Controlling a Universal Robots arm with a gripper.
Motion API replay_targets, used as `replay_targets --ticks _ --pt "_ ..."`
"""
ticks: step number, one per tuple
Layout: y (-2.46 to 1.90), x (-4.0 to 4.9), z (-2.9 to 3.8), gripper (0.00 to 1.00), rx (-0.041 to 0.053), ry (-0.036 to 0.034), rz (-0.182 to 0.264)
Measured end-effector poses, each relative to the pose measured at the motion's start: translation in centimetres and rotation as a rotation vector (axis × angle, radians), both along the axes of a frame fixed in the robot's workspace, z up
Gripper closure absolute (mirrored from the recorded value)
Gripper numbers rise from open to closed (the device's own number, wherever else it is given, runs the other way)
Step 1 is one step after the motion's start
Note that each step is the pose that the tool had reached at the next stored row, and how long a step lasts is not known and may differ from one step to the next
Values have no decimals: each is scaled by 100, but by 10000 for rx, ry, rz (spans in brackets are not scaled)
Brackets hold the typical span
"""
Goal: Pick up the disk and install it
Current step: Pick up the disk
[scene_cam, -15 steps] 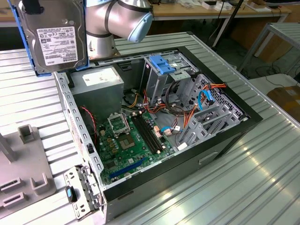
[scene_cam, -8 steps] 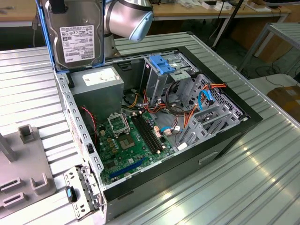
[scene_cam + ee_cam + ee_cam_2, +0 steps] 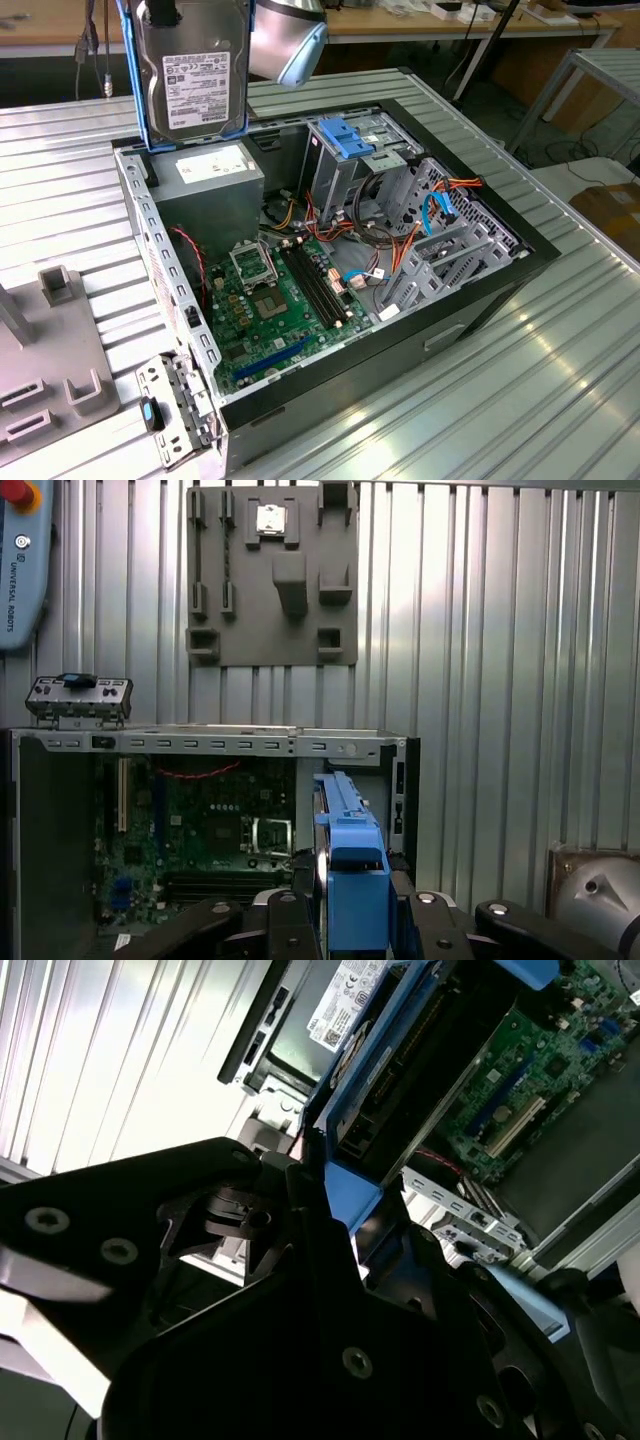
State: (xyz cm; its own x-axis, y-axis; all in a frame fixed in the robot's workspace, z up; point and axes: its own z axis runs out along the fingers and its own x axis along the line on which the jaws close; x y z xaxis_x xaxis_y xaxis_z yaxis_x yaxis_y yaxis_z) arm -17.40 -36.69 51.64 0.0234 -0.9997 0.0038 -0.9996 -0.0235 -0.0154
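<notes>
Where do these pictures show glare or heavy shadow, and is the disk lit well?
In the exterior view the light is even and the disk is well lit, while the computer case is dim inside; in the second wrist view the ribbed table is washed out white and the end effector is almost black; in the first wrist view the table shows only mild bright streaks.

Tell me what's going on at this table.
A robot arm's gripper is clamped on the disk, which is framed in blue rails, and holds it upright in the air over the open computer case. The case lies on a ribbed metal table with its circuit board exposed. The disk is not yet in the metal drive cage inside the case.
</notes>
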Motion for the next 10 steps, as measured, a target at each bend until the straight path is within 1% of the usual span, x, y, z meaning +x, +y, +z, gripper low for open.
replay_targets --ticks 2,6,9,10 --pt "0 127 0 64 0 0 -1" --pt "0 254 0 64 -1 1 0" --pt "0 395 0 64 -1 0 1" --pt "0 430 0 64 0 0 0"
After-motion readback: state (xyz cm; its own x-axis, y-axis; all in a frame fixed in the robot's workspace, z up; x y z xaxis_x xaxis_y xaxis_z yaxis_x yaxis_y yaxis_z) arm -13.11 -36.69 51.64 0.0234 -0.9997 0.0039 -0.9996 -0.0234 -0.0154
